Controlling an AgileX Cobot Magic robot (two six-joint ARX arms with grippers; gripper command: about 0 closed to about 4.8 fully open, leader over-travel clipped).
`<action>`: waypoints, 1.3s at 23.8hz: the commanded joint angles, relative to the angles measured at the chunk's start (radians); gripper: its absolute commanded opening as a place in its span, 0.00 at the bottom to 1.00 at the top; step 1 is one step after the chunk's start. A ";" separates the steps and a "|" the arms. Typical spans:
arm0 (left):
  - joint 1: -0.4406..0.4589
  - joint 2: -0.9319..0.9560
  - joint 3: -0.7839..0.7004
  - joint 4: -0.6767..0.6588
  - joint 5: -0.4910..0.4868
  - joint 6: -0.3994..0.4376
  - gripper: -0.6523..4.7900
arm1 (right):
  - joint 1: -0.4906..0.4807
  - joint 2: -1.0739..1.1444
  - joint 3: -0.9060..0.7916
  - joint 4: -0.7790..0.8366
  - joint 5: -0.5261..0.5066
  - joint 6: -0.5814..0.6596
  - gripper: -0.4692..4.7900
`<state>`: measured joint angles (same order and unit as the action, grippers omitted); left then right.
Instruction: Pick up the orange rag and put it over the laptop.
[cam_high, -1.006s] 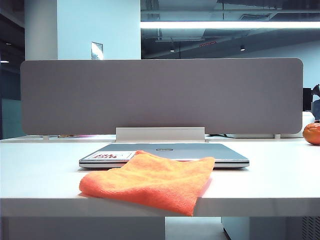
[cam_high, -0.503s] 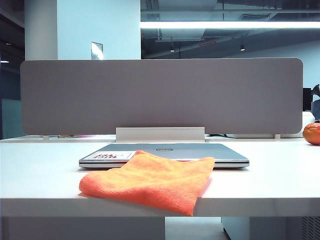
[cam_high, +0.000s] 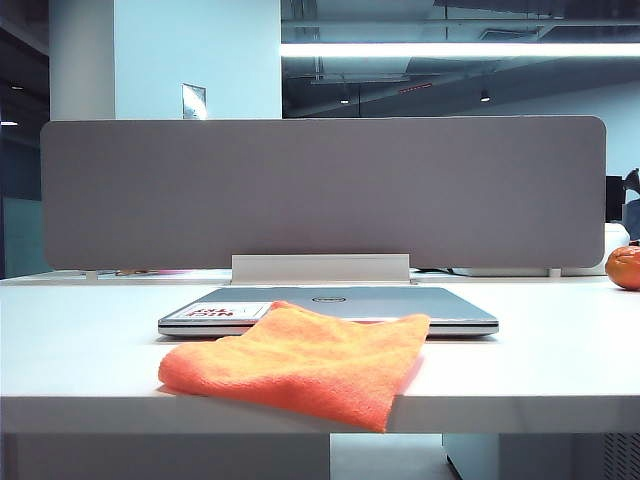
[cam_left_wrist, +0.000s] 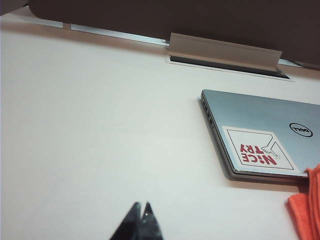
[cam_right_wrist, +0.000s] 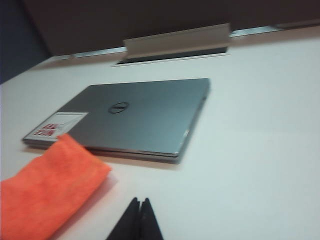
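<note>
- Orange rag (cam_high: 300, 365) lies crumpled at the table's (cam_high: 80, 350) near edge, one corner hanging over the edge, its far edge lapping onto the front of the laptop (cam_high: 400, 303).
- Laptop is closed and flat on the table, with a white-and-red sticker (cam_high: 215, 313) at one corner of the lid; a grey divider panel (cam_high: 320, 190) stands behind it.
- Left gripper (cam_left_wrist: 140, 220): fingertips pressed together, clenched on nothing, above bare table. Laptop sits ahead of the tips and off to one side, well apart; only a sliver of rag (cam_left_wrist: 305, 207) shows at the frame edge.
- Right gripper (cam_right_wrist: 138, 217): tips also pressed together, nothing between them. Laptop (cam_right_wrist: 135, 115) lies ahead of the fingers; rag (cam_right_wrist: 45, 192) lies beside them, near but not touching.
- Neither gripper shows in the exterior view.
- A round orange fruit (cam_high: 624, 267) sits far off at the table's right edge.
</note>
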<state>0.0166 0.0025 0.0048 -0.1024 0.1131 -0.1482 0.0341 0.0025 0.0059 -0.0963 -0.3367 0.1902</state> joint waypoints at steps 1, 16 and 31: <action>-0.001 0.002 0.005 0.005 0.004 0.002 0.11 | 0.001 -0.002 -0.003 0.009 -0.076 0.082 0.08; -0.002 0.002 0.042 -0.069 0.079 -0.074 0.11 | 0.002 -0.001 -0.003 -0.034 -0.186 0.282 0.08; -0.002 0.122 0.236 -0.122 0.161 -0.077 0.11 | 0.002 -0.001 -0.003 -0.034 -0.185 0.282 0.08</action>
<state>0.0162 0.0963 0.2192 -0.2291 0.2459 -0.2230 0.0349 0.0025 0.0059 -0.1417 -0.5201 0.4709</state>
